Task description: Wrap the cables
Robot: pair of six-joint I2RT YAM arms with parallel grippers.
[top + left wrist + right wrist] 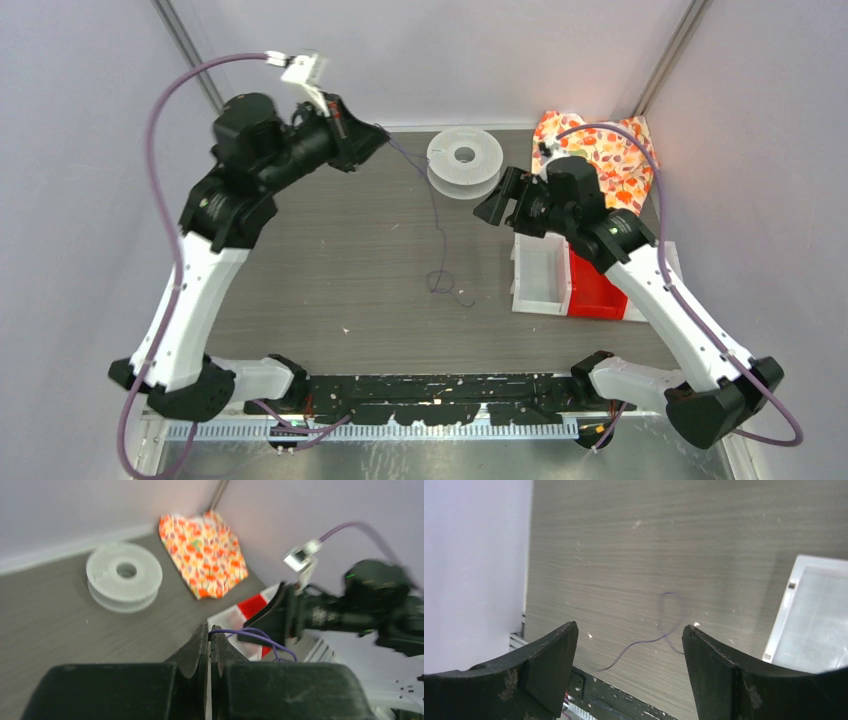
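Two arms are seen over a grey wood-grain table [330, 250]. At the left, the left gripper [377, 134] is held raised near the back wall. Its fingers [196, 647] are pressed together, and the thin purple cable [250, 635] is pinched at their tips. In the left wrist view the strand is seen leaving the tips toward the right in a small curl. In the top view the cable is seen slanting down from that grip to the table, where it is laid toward the near edge and ends in a small loop with a short loose tail near the table's middle. Just right of the slanting stretch, a pale translucent spool [465, 160] is set flat, hub hole upward; whether strand and spool touch cannot be told. Right of the spool, the right gripper [505, 203] is held above the table with its fingers [555, 647] spread wide and nothing between them. In its own view the cable's loop is seen on the table beyond the gap. A white bin [540, 278] and a red bin [592, 290] are placed side by side under the right arm. A leaf-patterned cloth [605, 150] is spread in the far right corner.
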